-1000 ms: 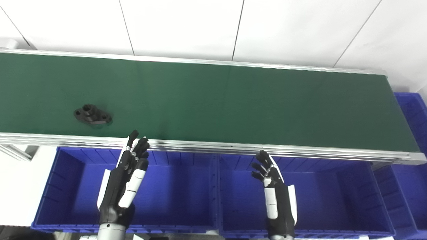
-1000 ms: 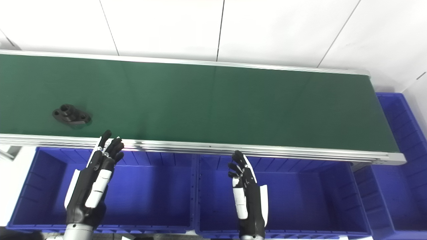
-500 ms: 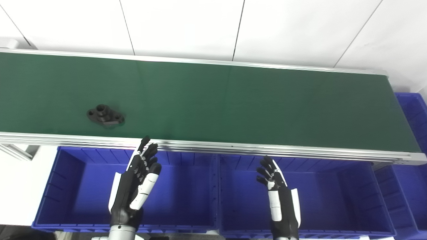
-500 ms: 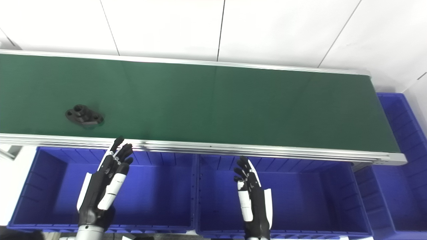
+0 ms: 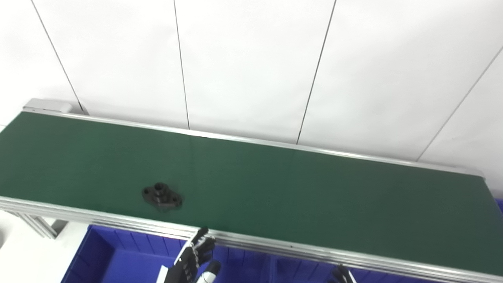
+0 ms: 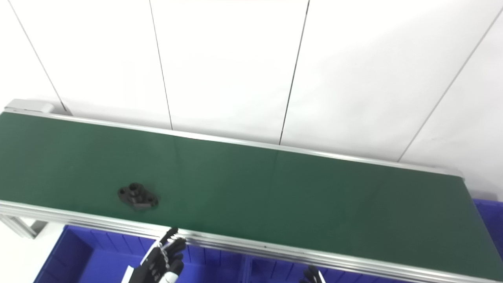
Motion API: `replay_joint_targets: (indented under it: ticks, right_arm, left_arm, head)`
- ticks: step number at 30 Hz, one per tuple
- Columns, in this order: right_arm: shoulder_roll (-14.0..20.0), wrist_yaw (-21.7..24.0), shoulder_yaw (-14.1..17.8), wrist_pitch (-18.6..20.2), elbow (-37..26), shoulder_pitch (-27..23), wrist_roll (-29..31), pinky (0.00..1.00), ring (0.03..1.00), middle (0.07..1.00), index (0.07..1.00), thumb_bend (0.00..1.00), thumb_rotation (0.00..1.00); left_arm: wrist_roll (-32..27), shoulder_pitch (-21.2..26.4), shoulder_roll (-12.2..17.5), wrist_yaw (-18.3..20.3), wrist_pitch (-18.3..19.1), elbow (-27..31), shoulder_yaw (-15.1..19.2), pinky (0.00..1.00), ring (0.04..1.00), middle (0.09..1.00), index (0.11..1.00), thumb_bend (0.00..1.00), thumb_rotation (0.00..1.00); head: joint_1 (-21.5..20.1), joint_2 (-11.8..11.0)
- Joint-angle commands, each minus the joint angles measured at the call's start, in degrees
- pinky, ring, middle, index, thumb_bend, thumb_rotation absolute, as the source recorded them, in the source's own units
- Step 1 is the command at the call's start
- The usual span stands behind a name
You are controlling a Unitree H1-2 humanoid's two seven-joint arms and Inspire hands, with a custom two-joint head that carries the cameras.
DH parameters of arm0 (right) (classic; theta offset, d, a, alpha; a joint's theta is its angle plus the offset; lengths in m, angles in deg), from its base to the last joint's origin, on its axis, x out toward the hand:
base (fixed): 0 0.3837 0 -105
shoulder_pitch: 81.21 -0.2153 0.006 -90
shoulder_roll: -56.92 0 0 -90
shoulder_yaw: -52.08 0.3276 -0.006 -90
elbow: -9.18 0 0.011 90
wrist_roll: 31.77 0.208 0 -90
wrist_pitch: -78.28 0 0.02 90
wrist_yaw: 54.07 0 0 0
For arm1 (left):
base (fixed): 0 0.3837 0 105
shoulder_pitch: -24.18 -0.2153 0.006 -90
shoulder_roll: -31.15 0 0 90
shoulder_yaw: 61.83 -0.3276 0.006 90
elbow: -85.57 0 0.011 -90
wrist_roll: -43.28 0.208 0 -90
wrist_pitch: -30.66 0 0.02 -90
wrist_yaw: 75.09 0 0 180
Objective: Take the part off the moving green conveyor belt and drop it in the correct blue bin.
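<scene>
A black flanged part [image 5: 162,196] with a raised hub lies on the green conveyor belt [image 5: 298,188], near its front rail and left of the middle. My left hand [image 5: 192,261] is open below the front rail, over a blue bin [image 5: 118,255], to the right of the part and apart from it, fingers pointing up at the belt. It holds nothing. Only the fingertips of my right hand [image 5: 341,274] show at the bottom edge, so its state is unclear.
An aluminium rail [image 5: 275,247] runs along the belt's front edge, above the blue bins. A corner of another blue bin [image 6: 487,208] shows past the belt's right end. White wall panels stand behind the belt.
The camera has tilted up, so belt and bins sit lower in the picture and the hands are mostly cut off. The part has ridden right along the belt, closer to my left hand.
</scene>
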Motion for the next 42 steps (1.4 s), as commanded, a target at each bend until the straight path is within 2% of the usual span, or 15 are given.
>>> replay_joint_targets:
  ticks: [1,5,11,12,13,16,17,18,19,23,28,34,37,38,42]
  right_arm:
    - [0.1,0.7,0.4,-2.8,-0.5,-0.3,0.8,0.82,0.853,0.882,0.913,0.65,1.0]
    - [0.3,1.4,0.7,-2.0,-1.2,-0.3,1.5,0.82,0.853,0.884,0.917,0.64,1.0]
    - [0.2,2.1,1.3,-1.7,-1.7,-0.3,2.2,0.81,0.845,0.881,0.912,0.65,1.0]
    - [0.2,1.9,1.4,-1.6,-2.0,-0.3,1.6,0.79,0.839,0.876,0.909,0.64,1.0]
    - [0.1,1.9,1.4,-1.4,-2.3,-0.3,1.2,0.79,0.838,0.876,0.909,0.64,1.0]
    - [0.2,1.6,1.2,-3.0,-3.0,-0.2,-1.2,0.78,0.837,0.88,0.913,0.65,1.0]
    - [0.2,1.5,1.1,-3.5,-3.2,-0.1,-1.9,0.77,0.834,0.88,0.911,0.65,1.0]
    - [0.2,1.4,0.8,-4.1,-4.0,0.1,-2.8,0.77,0.833,0.88,0.911,0.65,1.0]
    - [0.1,1.2,0.7,-4.4,-4.9,0.3,-3.8,0.76,0.831,0.874,0.898,0.7,0.96]
    - [-0.7,0.4,-0.2,-4.6,-9.3,1.0,-7.7,0.76,0.831,0.864,0.875,0.74,0.84]
    - [-1.8,-2.1,-0.9,-4.8,-14.8,0.6,-15.4,0.71,0.786,0.82,0.842,0.69,0.81]
    - [-2.6,-2.9,-0.9,-0.2,-19.8,-0.7,-25.5,0.65,0.761,0.817,0.838,0.69,0.66]
    - [-2.4,-1.6,-0.9,3.4,-21.8,-2.3,-30.5,0.64,0.761,0.813,0.84,0.7,0.57]
    - [-2.3,-1.1,-0.9,4.5,-22.3,-2.7,-31.5,0.64,0.769,0.82,0.84,0.71,0.56]
    - [-1.0,1.4,-0.9,9.0,-23.5,-5.9,-34.7,0.65,0.764,0.826,0.849,0.72,0.69]
  left_arm:
    - [0.2,0.5,-1.1,-0.5,-2.9,0.4,-0.6,0.82,0.837,0.817,0.886,0.46,0.57]
    - [1.2,0.6,-1.4,-0.8,-3.0,0.4,-1.0,0.8,0.818,0.812,0.874,0.49,0.57]
    - [0.8,0.3,-1.7,-0.7,-2.3,1.7,-1.3,0.79,0.82,0.823,0.868,0.47,0.54]
    - [0.8,0.3,-1.8,-0.8,-2.2,2.0,-1.2,0.78,0.817,0.82,0.867,0.47,0.53]
    - [0.9,0.4,-1.8,-0.9,-2.1,2.2,-1.2,0.78,0.817,0.82,0.867,0.47,0.53]
    - [0.8,0.5,-1.6,-0.9,-1.3,3.2,-1.0,0.77,0.813,0.817,0.866,0.48,0.53]
    - [0.6,0.4,-1.6,-0.9,-0.9,3.6,-1.0,0.78,0.819,0.817,0.868,0.47,0.53]
    - [0.3,0.5,-1.5,-0.8,-0.6,4.0,-0.9,0.79,0.822,0.817,0.868,0.47,0.53]
    - [0.0,0.5,-1.4,-0.7,-0.2,4.4,-0.7,0.82,0.836,0.821,0.878,0.47,0.54]
    - [0.1,0.7,-0.1,-0.2,1.2,6.1,-0.3,0.84,0.855,0.833,0.893,0.48,0.61]
    - [-0.2,1.3,1.8,0.5,2.1,7.3,0.4,0.88,0.88,0.87,0.913,0.43,0.66]
    - [-1.0,1.7,2.4,0.7,3.5,7.8,1.1,0.88,0.896,0.888,0.936,0.42,0.68]
    - [-1.4,1.9,2.6,0.9,3.4,7.8,1.1,0.88,0.897,0.892,0.946,0.42,0.69]
    - [-1.7,1.9,2.6,1.1,3.4,7.8,1.1,0.88,0.901,0.898,0.953,0.41,0.7]
    - [-1.7,2.0,2.6,1.2,3.1,7.5,0.8,0.87,0.901,0.906,0.964,0.4,0.73]
  head:
    - [0.7,-0.1]
    - [1.2,0.5]
    - [1.1,1.8]
    - [0.6,3.4]
    - [0.5,3.5]
    - [-0.9,5.7]
    - [-0.9,5.7]
    - [-1.7,7.0]
    - [-2.2,7.4]
    - [-5.5,10.1]
    - [-9.1,11.4]
    - [-12.5,12.1]
    - [-13.5,12.3]
    - [-13.5,12.3]
    - [-13.4,12.1]
